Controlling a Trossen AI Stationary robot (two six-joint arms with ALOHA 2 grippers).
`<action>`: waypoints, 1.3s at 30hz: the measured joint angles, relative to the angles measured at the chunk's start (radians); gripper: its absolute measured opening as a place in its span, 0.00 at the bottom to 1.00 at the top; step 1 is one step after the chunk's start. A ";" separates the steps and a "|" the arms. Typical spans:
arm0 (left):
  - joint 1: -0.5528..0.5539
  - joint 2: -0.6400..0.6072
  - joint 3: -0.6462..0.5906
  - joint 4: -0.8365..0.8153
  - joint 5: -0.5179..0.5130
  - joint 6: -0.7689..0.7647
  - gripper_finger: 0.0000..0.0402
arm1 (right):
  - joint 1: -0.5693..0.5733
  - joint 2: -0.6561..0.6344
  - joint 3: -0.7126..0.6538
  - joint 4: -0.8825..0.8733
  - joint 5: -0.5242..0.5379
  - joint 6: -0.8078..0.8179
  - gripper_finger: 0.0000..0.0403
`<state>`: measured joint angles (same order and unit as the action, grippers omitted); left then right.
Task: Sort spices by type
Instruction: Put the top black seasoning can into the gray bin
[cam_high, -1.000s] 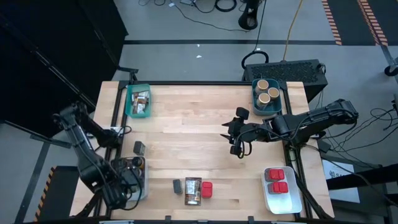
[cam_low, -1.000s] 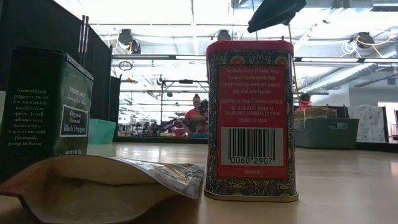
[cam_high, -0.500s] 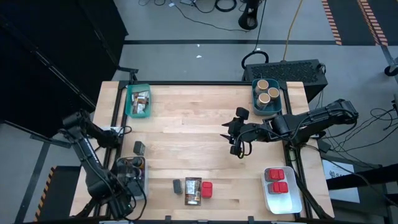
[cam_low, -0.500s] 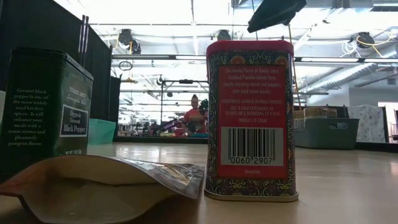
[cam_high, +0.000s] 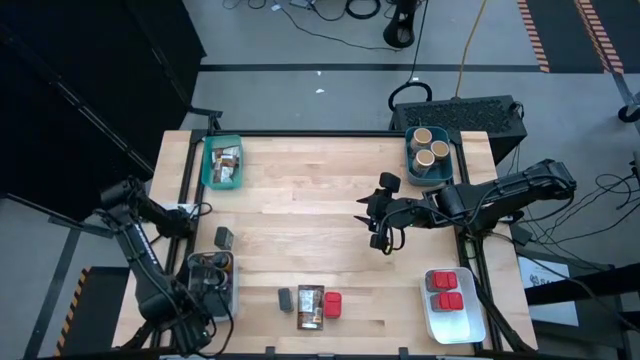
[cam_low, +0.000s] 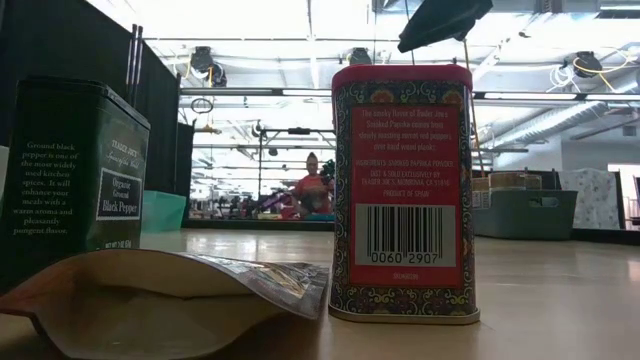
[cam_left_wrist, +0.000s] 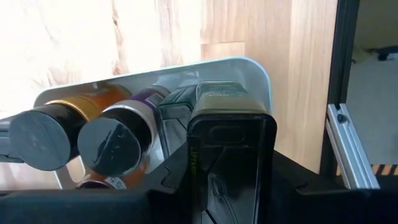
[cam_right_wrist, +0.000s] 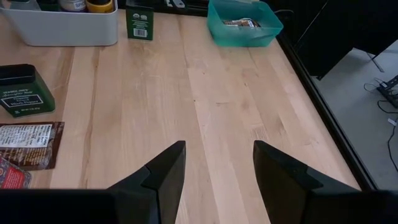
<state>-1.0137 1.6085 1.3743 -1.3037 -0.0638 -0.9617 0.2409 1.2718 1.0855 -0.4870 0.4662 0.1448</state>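
Holding a dark pepper tin (cam_left_wrist: 230, 134) clamped in my left gripper (cam_high: 205, 285) over the white bin of jars (cam_left_wrist: 261, 71) at the bench's near left corner, I judge the sort mostly done. Tan cylinders (cam_high: 430, 150) fill the far right bin, red tins (cam_high: 446, 290) the near right tray (cam_high: 434, 322), packets (cam_high: 226, 162) the far left teal bin (cam_high: 207, 170). Left on the bench: a green pepper tin (cam_high: 224, 238), a small dark tin (cam_high: 286, 298), a brown packet (cam_high: 310, 306) and a red paprika tin (cam_high: 332, 305) by the near edge. My right gripper (cam_high: 378, 232) hangs mid-bench, fingers (cam_right_wrist: 165, 174) partly open, empty.
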 joint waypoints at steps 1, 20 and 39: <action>-0.002 0.000 0.000 0.000 -0.002 0.000 0.31 | 0.000 0.000 0.000 0.000 0.000 0.000 0.43; -0.012 -0.003 -0.023 0.023 -0.008 -0.050 0.31 | 0.000 0.000 0.000 -0.003 0.000 0.011 0.43; -0.012 -0.004 -0.019 -0.037 0.034 -0.049 0.31 | 0.000 0.000 0.000 -0.003 0.000 0.023 0.43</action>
<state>-1.0256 1.6047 1.3548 -1.3405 -0.0294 -1.0103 0.2410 1.2720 1.0855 -0.4904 0.4660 0.1677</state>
